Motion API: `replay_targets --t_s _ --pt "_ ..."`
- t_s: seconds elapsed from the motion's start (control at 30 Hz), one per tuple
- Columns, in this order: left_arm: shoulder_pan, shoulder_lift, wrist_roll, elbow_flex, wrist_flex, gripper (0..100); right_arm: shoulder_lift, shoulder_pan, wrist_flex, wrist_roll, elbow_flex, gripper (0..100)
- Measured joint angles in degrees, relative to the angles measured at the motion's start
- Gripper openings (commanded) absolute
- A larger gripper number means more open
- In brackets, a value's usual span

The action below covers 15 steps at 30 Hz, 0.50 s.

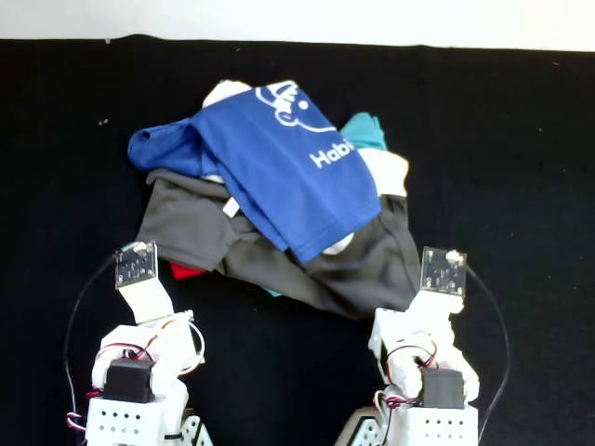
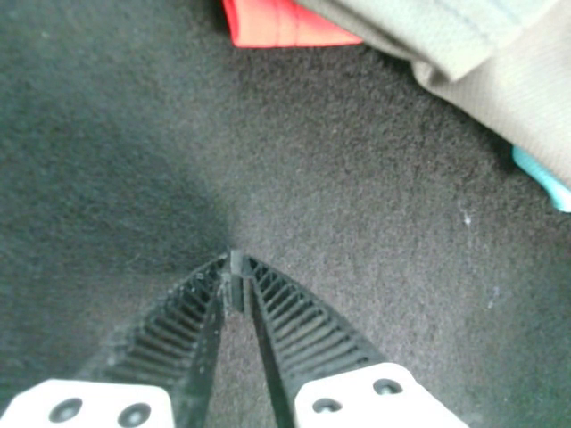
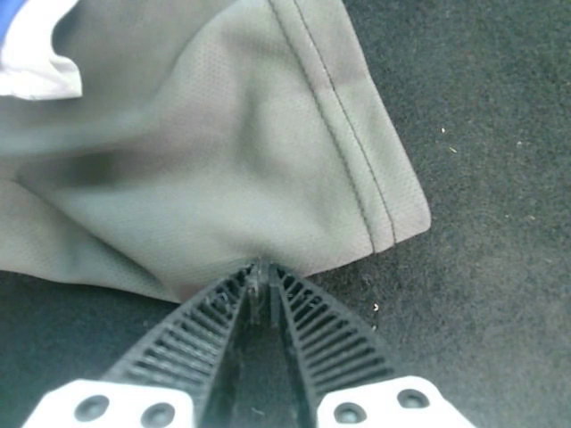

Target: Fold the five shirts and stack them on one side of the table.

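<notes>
A crumpled pile of shirts lies mid-table. A blue shirt (image 1: 288,167) with white print is on top, over a dark grey shirt (image 1: 191,223). White (image 1: 386,169), teal (image 1: 364,130) and red (image 1: 184,270) shirts peek out from under them. My left gripper (image 2: 234,267) is shut and empty over bare cloth, short of the red shirt (image 2: 281,22) and the grey shirt (image 2: 500,80). My right gripper (image 3: 260,272) is shut, its tips at the hemmed corner of the grey shirt (image 3: 223,152).
The table is covered in black cloth (image 1: 521,139), with free room left and right of the pile. Both arm bases (image 1: 139,390) (image 1: 428,390) stand at the front edge. A pale wall runs along the table's far edge.
</notes>
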Motion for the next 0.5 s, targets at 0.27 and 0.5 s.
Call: replay_targets --t_s 0.27,0.5 --pt "0.0 0.0 0.0 0.0 0.0 1 0.0 0.0 0.0 0.0 0.0 1.2" --pt "3.3 0.0 0.0 0.0 0.0 1 0.0 0.0 0.0 0.0 0.0 1.2"
